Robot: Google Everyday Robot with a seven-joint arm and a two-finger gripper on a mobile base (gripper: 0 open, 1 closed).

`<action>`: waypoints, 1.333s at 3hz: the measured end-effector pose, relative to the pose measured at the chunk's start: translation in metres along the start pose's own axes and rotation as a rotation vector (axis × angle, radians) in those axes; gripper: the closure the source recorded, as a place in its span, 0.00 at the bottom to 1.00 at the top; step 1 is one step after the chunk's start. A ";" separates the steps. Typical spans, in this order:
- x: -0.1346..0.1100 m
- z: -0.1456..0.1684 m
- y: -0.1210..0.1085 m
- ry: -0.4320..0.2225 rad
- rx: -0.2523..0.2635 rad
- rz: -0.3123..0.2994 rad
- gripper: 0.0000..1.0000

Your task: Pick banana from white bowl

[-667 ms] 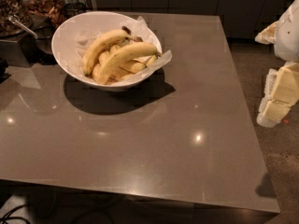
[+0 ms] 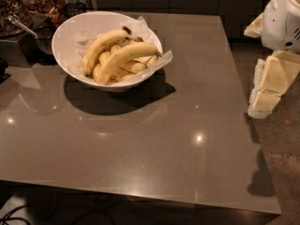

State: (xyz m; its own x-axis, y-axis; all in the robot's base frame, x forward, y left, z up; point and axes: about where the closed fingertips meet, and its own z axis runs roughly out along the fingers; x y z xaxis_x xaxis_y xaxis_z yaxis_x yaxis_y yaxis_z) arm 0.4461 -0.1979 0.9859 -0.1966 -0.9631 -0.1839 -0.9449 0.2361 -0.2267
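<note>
The white bowl (image 2: 65, 39) stands at the table's far left, lined with crinkled white paper and holding several bananas. The banana (image 2: 126, 55), long, smooth and yellow, lies on top at the front of the bunch, running from lower left to upper right. Another big banana (image 2: 101, 45) with a dark stem lies just behind it. My gripper (image 2: 268, 90) hangs at the right edge of the view, beyond the table's right side, far from the bowl and holding nothing that I can see.
Dark jars of nuts (image 2: 44, 3) and a scoop stand behind the bowl at the far left. The grey glossy table (image 2: 154, 139) stretches from the bowl to its front and right edges. The arm's white body (image 2: 283, 18) is at the upper right.
The arm at the right edge has shifted slightly left and up. The bowl and bananas have not moved.
</note>
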 end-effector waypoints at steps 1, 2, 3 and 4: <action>-0.029 0.001 -0.010 0.026 -0.030 -0.059 0.00; -0.062 0.005 -0.020 0.031 -0.038 -0.123 0.00; -0.069 0.003 -0.025 0.011 -0.007 -0.127 0.00; -0.102 0.004 -0.030 -0.013 0.024 -0.171 0.00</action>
State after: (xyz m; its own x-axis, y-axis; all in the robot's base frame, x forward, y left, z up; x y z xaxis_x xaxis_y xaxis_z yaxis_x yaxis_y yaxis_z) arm 0.4955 -0.1067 1.0077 -0.0297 -0.9879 -0.1524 -0.9576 0.0718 -0.2789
